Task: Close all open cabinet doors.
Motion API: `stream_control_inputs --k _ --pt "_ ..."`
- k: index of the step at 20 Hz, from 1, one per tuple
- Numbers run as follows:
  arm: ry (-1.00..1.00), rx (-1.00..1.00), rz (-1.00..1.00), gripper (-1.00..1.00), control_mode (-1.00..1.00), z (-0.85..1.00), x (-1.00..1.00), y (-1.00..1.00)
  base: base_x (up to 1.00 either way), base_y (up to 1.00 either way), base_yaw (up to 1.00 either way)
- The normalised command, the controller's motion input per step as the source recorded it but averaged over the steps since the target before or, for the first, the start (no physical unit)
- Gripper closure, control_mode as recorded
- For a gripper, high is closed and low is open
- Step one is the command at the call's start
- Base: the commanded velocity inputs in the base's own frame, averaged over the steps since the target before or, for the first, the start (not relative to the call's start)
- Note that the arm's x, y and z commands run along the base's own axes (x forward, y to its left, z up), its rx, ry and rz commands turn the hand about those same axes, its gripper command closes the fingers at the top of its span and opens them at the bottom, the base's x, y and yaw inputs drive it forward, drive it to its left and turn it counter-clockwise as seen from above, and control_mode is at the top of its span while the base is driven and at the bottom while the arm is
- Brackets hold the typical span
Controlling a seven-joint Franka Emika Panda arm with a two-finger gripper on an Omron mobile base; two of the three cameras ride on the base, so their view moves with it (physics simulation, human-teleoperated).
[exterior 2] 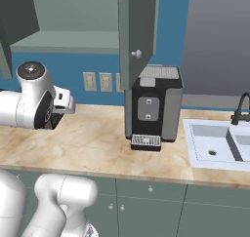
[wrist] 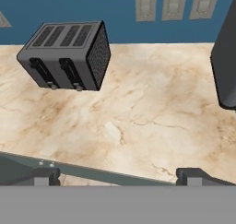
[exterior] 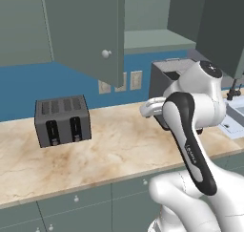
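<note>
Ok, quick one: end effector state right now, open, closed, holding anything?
End effector: open, fingertips set wide apart in the hand view, nothing between them; it hangs over the counter, holding nothing.

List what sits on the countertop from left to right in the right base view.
Robot arm over the counter → open cabinet door hanging above → coffee machine → sink → black faucet.
</note>
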Motion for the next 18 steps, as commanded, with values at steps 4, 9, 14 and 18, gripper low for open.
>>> stream_control_inputs --k 4,9,14,18 --pt "0.0 0.0 0.0 -1.0 1.0 0.0 0.0 0.0 0.0 0.0 0.0" --pt "0.0 0.0 0.0 -1.0 1.0 0.0 0.0 0.0 0.0 0.0 0.0" --pt "0.0 0.0 0.0 -1.0 1.0 0.0 0.0 0.0 0.0 0.0 0.0" --pt "0.0 0.0 0.0 -1.0 -1.0 0.0 0.0 0.0 0.0 0.0 0.0"
